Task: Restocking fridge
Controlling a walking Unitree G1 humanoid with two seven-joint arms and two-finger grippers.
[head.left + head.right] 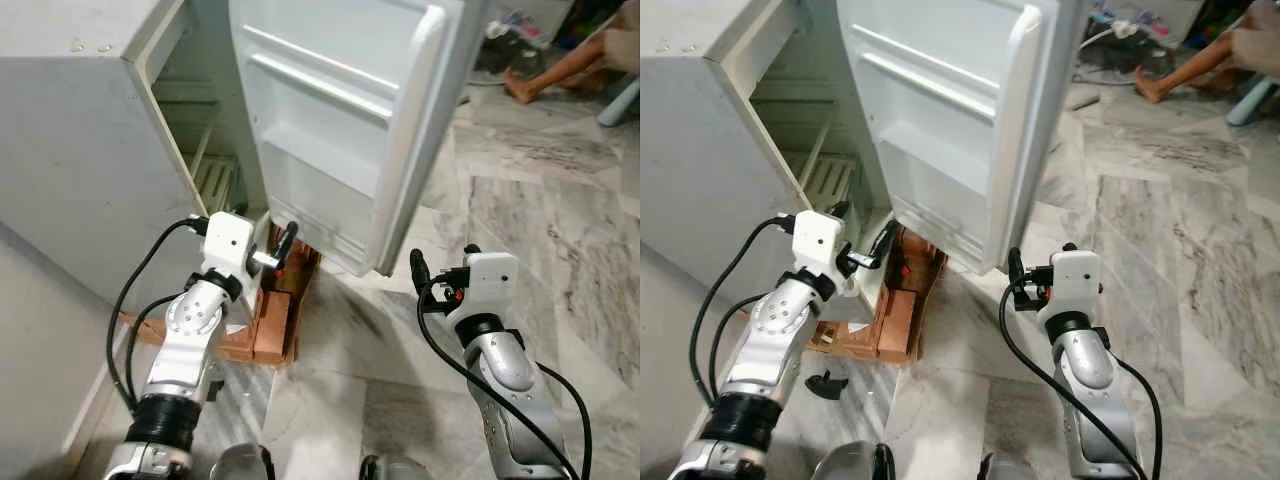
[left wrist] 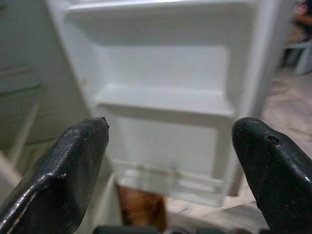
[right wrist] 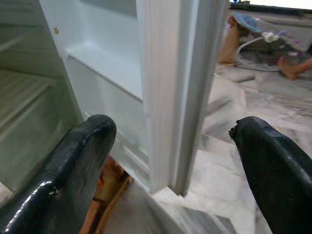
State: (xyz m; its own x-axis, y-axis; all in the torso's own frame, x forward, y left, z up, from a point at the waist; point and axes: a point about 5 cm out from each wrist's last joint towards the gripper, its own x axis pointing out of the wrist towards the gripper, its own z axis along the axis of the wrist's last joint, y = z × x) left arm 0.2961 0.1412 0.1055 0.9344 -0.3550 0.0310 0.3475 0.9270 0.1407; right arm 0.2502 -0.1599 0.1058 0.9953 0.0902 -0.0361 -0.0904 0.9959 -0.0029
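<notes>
Both grippers stood spread and empty: the left gripper (image 1: 281, 247) near the open fridge door's (image 1: 340, 110) lower hinge corner, the right gripper (image 1: 420, 270) just below its free edge, which ran upright; no stock was visible to load

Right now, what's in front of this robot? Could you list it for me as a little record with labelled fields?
Fridge: white fridge, standing on wooden blocks
Door: fridge door swung open, its shelves bare
Left pincer: left pincer open, raised near the door's bottom corner, holding nothing
Right pincer: right pincer open, below the door's outer edge, holding nothing
Floor: marble floor
Person: a person's leg in the background
</notes>
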